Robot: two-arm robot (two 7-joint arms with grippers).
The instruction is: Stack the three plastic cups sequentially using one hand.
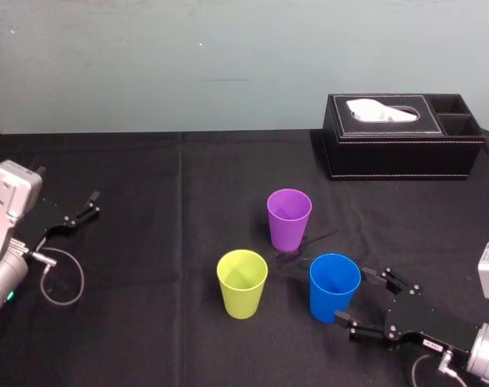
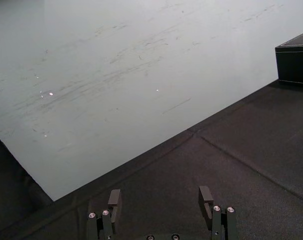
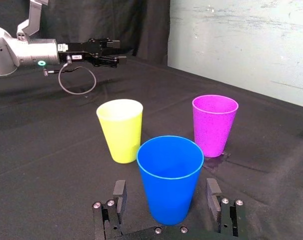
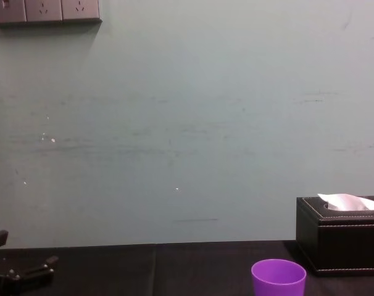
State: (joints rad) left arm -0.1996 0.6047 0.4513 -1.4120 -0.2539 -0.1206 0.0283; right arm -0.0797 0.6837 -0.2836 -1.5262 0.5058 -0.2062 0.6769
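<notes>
Purple cup [image 1: 289, 222], blue cup [image 1: 334, 289], yellow-green cup [image 1: 242, 284]

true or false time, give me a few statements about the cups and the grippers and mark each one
1. The blue cup stands between the open fingers of the right gripper. True.
2. The purple cup is nested in the yellow-green cup. False: all three cups stand upright and apart.
3. The left gripper holds the yellow-green cup. False: it is open, holds nothing and sits at the table's left side.
4. The tissue box stands behind the cups, to the right. True.
</notes>
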